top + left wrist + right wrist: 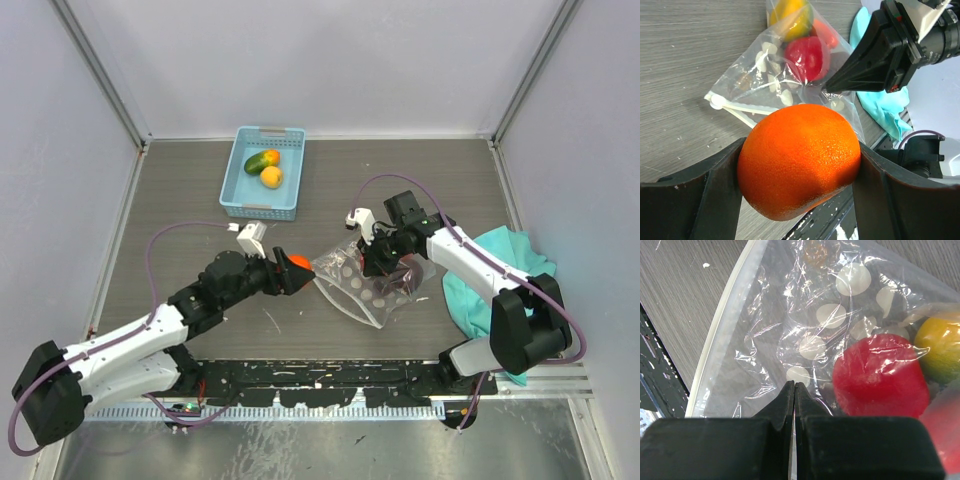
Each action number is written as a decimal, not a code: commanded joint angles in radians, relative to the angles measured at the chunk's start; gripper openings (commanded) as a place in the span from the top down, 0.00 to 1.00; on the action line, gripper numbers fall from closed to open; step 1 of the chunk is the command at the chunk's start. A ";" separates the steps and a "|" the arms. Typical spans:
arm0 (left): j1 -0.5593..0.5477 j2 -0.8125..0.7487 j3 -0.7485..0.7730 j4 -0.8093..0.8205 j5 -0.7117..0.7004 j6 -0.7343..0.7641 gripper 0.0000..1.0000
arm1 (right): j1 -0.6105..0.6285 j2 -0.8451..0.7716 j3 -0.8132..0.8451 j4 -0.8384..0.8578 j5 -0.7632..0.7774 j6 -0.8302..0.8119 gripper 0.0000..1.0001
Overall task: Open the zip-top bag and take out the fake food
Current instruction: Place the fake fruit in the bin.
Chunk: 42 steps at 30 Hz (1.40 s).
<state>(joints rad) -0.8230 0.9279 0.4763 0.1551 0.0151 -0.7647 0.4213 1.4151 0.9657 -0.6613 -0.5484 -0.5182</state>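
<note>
Right now the zip-top bag (362, 290) lies on the table (200, 200) between my two arms, a little toward my right side, its dotted clear plastic crumpled and its white zipper strip along the edge that faces my left arm. Inside it, in my right wrist view, I see a red piece (880, 377) pressed against the film, with a yellow-green piece (940, 347) just beyond it; my left wrist view shows the same two through the plastic, the red one nearer and the yellow-green one behind. My right gripper (794, 390) is pressed together on a fold of the bag's film, the two fingers meeting with only the thin plastic between them, just beside the red piece. My left gripper (799, 165) is clamped on an orange fruit (799, 160), one finger against each side, held above the table close to the bag's zipper edge and outside the bag. Past the bag on my right, the teal cloth (500, 275) is bunched up near my right arm's base. At the far side of the table stands the blue basket (248, 196), well apart from the bag, holding a green fruit (261, 162) and a yellow fruit (271, 178) close together.
</note>
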 commanded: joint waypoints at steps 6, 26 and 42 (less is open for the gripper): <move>0.130 -0.003 0.031 0.018 0.131 0.038 0.88 | -0.005 -0.043 0.028 0.006 -0.021 -0.011 0.95; 0.396 0.207 0.171 0.045 0.355 0.074 0.89 | -0.009 -0.056 0.027 0.005 -0.029 -0.013 0.95; 0.467 0.474 0.472 -0.123 0.196 0.076 0.91 | -0.010 -0.075 0.023 0.015 -0.055 0.002 0.95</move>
<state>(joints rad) -0.3611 1.3647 0.8364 0.0933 0.3004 -0.7086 0.4149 1.3804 0.9657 -0.6636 -0.5743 -0.5205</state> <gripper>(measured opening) 0.715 0.057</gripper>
